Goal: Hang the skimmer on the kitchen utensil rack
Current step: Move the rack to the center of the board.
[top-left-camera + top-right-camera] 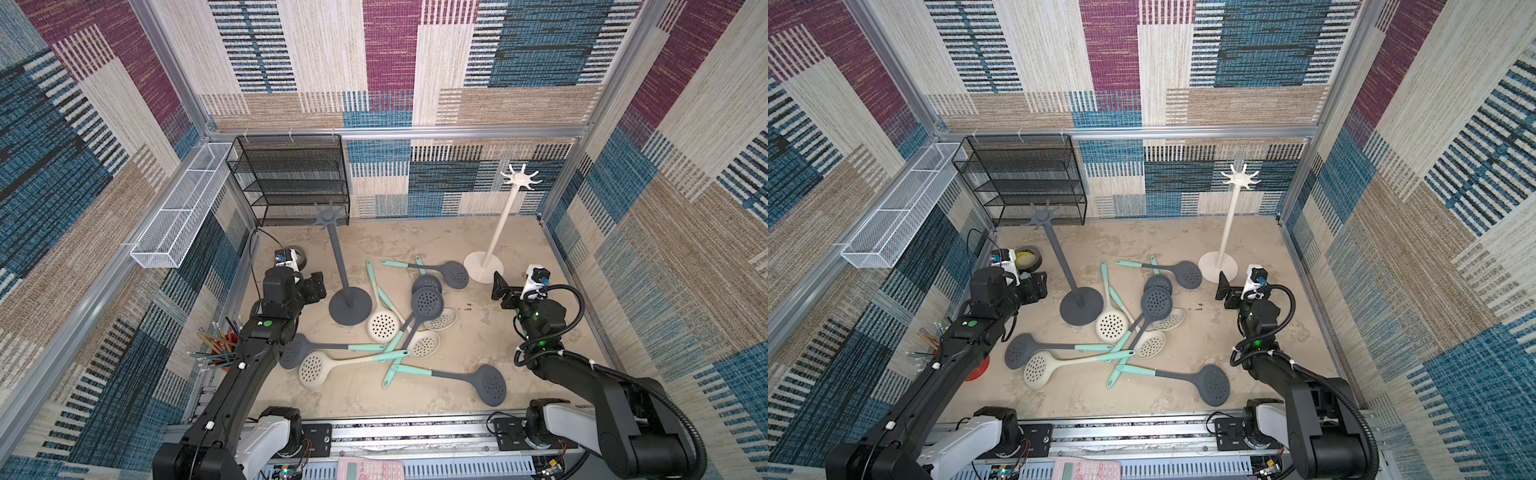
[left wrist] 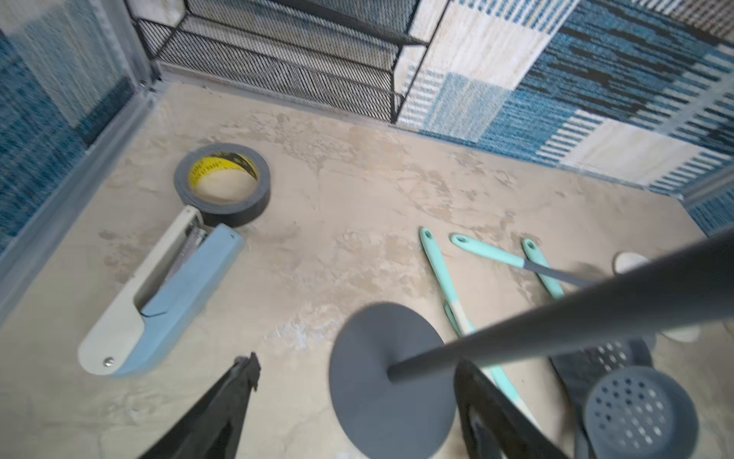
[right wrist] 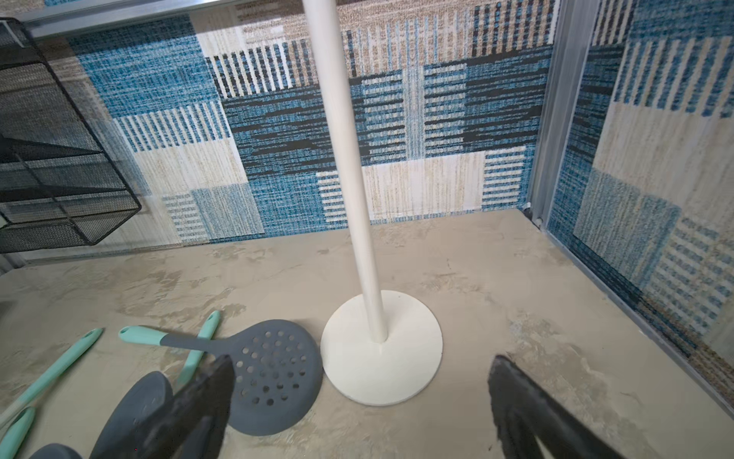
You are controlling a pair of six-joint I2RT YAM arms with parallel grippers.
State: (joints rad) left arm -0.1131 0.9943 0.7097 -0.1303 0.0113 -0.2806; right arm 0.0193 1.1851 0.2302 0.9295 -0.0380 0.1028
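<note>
Left wrist view has a blue stapler point(image 2: 159, 294) and a roll of grey tape point(image 2: 222, 184) lying left of the grey utensil rack point(image 2: 576, 322), close under the side wall, so that side offers little room to swing. Just left of the rack's pole the left gripper point(image 2: 357, 361) hangs with its jaws parted and gripping nothing; a careless sweep rightward would likely strike the pole and tip the rack, which stands only on a round foot. Right of the rack, in both top views, the skimmers point(image 1: 428, 301) lie flat on the table in a crossed heap, none hung, a cream skimmer point(image 1: 382, 325) just beside the foot; lifting one by its mint handle may drag its neighbours along, and the small hanging hole could miss a hook. Farther right of the rack stands the white utensil rack point(image 1: 496, 232), with the skimmers between the two poles, and beside its foot the right gripper point(image 3: 362, 359) hovers wide open and empty, the other side wall near
</note>
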